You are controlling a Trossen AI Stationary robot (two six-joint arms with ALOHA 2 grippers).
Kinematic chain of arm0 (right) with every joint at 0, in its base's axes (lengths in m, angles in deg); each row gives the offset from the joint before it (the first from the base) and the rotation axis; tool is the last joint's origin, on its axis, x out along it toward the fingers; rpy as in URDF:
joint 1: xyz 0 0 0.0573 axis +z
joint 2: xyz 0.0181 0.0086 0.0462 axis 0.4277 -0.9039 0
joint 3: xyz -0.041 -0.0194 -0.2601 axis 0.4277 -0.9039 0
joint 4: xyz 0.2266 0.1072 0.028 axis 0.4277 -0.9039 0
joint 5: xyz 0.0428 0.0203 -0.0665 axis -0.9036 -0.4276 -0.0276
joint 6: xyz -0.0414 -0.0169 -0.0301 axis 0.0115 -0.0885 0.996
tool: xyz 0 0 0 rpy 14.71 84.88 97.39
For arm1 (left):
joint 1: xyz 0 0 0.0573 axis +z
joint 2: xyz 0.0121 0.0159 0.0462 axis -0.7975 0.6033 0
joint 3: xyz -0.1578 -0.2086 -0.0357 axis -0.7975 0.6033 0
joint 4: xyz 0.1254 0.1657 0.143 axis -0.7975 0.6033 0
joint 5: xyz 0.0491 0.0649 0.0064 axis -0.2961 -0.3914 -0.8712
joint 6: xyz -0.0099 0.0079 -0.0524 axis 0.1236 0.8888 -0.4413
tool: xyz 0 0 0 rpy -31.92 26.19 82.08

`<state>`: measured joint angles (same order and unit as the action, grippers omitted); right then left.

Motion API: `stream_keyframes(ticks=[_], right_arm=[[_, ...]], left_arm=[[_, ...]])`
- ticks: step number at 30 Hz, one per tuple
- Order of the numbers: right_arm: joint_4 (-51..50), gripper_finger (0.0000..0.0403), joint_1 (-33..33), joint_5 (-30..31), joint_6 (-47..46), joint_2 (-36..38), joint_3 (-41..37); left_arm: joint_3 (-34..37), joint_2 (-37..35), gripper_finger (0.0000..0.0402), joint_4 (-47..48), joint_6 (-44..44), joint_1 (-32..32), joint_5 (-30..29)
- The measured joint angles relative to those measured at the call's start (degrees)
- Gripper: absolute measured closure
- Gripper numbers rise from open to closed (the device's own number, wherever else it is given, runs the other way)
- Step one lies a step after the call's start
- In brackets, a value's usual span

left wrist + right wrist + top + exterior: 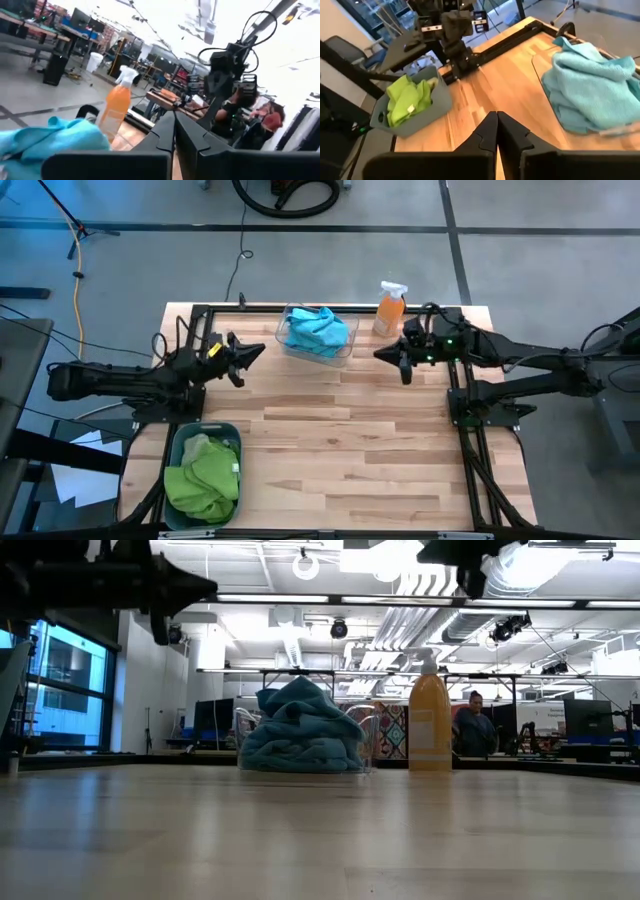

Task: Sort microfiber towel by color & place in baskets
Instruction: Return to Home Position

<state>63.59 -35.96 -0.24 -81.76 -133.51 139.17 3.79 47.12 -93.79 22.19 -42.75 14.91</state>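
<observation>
Turquoise blue towels [318,330] lie piled in the clear bin [342,352] at the table's far middle; they also show in the low view [300,730] and the right wrist view [592,90]. Lime green towels [205,475] lie in the teal-grey bin [178,442] at the near left; they also show in the right wrist view [407,97]. My left gripper [262,352] is shut and empty, raised above the table left of the clear bin. My right gripper [378,354] is shut and empty, raised right of the clear bin.
An orange spray bottle [390,308] stands at the far edge, right of the clear bin. Bare wooden table [350,440] spreads across the middle and near side. A person [472,725] sits in the room beyond the table.
</observation>
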Motion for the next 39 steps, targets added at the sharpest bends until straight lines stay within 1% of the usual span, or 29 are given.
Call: stream_keyframes(ticks=[5, 11, 13, 19, 22, 25, 27, 29, 33, 39], right_arm=[[-4.88, 0.0401, 0.00, -1.42, 0.46, 6.93, 0.00], [-9.62, 0.0402, 0.12, -1.39, 0.65, 15.12, 0.00], [-10.58, 0.0402, 0.54, -1.35, 0.46, 16.73, 0.00], [-10.44, 0.0402, 3.05, -1.30, 1.31, 18.03, -0.30], [-4.51, 0.0403, 5.71, -1.16, -0.03, 19.21, -5.33], [6.81, 0.0403, 8.85, -0.94, -3.44, 21.71, -14.88], [12.57, 0.0403, 10.42, 0.31, -6.48, 23.89, -20.97], [16.40, 0.0403, 11.70, 1.55, -8.49, 26.50, -25.26], [16.54, 0.0403, 13.78, 2.75, -8.22, 32.87, -29.25], [16.32, 0.0403, 14.43, 6.36, -0.71, 42.13, -33.11]], left_arm=[[2.51, -0.28, 0.0401, -0.09, -0.66, -0.03, -1.54], [6.84, -0.22, 0.0401, -0.45, -5.14, -0.03, -3.73], [8.51, -0.21, 0.0401, -1.78, -6.69, -0.03, -4.24], [8.55, -0.15, 0.0401, -1.51, -7.60, -0.18, -5.13], [8.55, -0.15, 0.0401, -1.21, -7.90, -0.16, -4.96], [8.55, -0.15, 0.0401, -1.03, -7.78, -0.18, -4.66], [8.55, -0.15, 0.0401, -0.98, -7.04, -0.16, -4.66], [8.55, -0.15, 0.0401, -0.97, -6.08, -0.16, -4.66], [8.55, -0.15, 0.0401, -0.92, -5.80, -0.16, -4.59], [8.52, -0.15, 0.0401, -0.74, -5.79, -0.16, -4.57]])
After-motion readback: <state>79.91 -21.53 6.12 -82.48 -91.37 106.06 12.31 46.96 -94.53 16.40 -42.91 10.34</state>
